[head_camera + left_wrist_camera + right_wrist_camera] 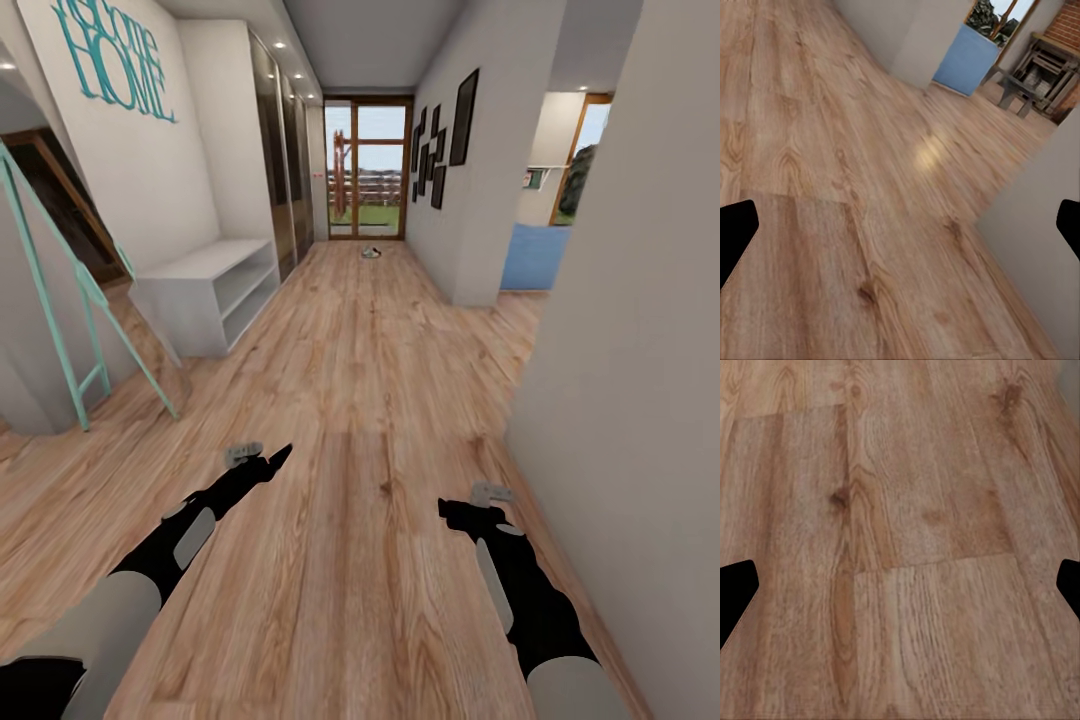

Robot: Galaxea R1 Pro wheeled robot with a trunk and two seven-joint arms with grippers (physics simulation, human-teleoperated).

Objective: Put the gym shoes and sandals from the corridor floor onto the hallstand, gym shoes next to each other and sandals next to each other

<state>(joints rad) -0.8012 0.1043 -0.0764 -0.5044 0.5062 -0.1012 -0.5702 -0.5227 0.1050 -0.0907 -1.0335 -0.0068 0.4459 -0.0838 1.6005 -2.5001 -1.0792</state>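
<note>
Warm wood-grain plank floor (370, 400) runs to the glass door. Boxy pale hallstand (210, 290) sits at ten o'clock; small shoes (372, 252) lie far off at twelve. Left gripper (262, 460) and right gripper (470, 505) hang spread, empty.

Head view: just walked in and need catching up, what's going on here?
The robot stands in the corridor with both arms low over the wood floor. The left pincer and right pincer are open and hold nothing. The pale hallstand is ahead on the left, its shelves bare. Something small lies far off by the glass door, too small to identify.
</note>
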